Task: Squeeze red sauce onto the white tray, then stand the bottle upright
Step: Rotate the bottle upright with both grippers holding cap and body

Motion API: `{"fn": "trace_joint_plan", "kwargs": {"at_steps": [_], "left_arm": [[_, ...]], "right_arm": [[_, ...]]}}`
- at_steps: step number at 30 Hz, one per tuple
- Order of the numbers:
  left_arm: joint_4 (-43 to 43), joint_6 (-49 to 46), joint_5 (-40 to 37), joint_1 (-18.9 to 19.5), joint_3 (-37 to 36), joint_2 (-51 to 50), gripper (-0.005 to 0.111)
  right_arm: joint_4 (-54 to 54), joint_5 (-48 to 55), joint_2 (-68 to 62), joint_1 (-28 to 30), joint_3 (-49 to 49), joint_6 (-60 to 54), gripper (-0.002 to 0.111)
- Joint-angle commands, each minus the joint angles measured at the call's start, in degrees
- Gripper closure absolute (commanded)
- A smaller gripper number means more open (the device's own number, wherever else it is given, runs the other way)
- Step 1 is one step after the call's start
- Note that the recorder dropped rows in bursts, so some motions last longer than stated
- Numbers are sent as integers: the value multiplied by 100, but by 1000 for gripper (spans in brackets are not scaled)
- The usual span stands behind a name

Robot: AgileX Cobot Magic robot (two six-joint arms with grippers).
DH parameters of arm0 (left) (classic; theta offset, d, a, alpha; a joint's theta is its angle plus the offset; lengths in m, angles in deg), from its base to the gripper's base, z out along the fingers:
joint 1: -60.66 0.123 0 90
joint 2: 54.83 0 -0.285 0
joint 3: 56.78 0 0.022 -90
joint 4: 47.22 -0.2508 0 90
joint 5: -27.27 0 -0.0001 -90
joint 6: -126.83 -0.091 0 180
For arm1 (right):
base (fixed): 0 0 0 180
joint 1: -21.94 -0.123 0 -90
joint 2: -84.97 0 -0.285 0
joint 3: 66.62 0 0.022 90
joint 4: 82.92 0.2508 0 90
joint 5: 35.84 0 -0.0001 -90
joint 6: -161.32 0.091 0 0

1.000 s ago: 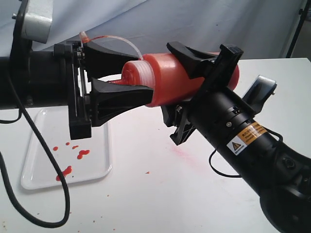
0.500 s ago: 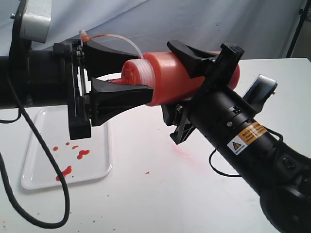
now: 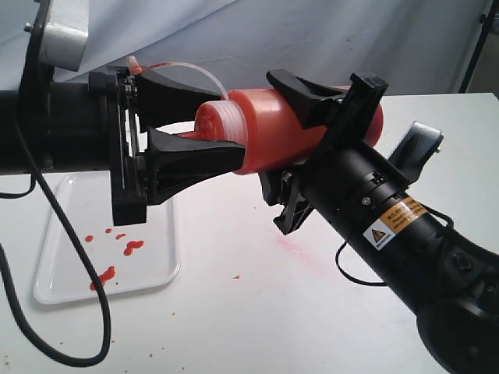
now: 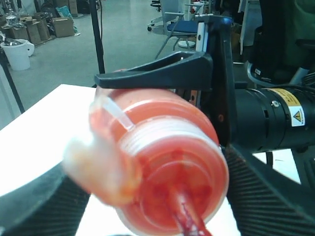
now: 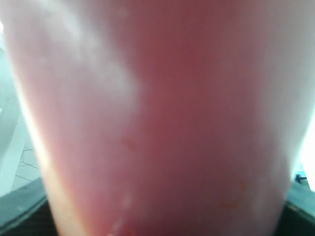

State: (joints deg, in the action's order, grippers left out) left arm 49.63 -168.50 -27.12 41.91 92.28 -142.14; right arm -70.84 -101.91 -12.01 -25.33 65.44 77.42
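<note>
The bottle (image 3: 273,128), orange-red and translucent, hangs on its side above the table, nozzle toward the left arm. My left gripper (image 3: 232,125) is shut on its cap end, one finger above and one below. My right gripper (image 3: 273,132) is shut on the body. In the left wrist view the ribbed cap (image 4: 167,167) fills the space between my left gripper's (image 4: 147,191) fingers. The bottle wall (image 5: 157,118) blocks almost all of the right wrist view, where my right gripper (image 5: 162,216) shows only at the corners. Below left lies the white tray (image 3: 54,234) with red sauce (image 3: 132,247) in small blobs.
The clear tether with its tiny cap (image 3: 134,59) arcs over the left gripper. A black cable (image 3: 86,312) hangs across the tray's front. A faint red smear (image 3: 292,245) and specks mark the white table. A pale cloth backdrop stands behind.
The bottle and both grippers have stayed in place. Both grips are unchanged.
</note>
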Motion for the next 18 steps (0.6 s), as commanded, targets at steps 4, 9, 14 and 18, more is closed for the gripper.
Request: {"fn": "trace_joint_plan", "kwargs": {"at_steps": [4, 9, 14, 18], "left_arm": [[-986, 1216, 48, -21, 694, 22, 107], [-1366, 1643, 48, -21, 949, 22, 107], [-1525, 1826, 48, -21, 1088, 22, 107], [-1535, 1907, 48, -21, 1154, 22, 107]], "right_arm": [[-230, -390, 90, -14, 80, -41, 105], [-230, -390, 90, -14, 80, -41, 85], [-241, -390, 90, -14, 80, -41, 66], [-363, -390, 90, -14, 80, -41, 54]]}}
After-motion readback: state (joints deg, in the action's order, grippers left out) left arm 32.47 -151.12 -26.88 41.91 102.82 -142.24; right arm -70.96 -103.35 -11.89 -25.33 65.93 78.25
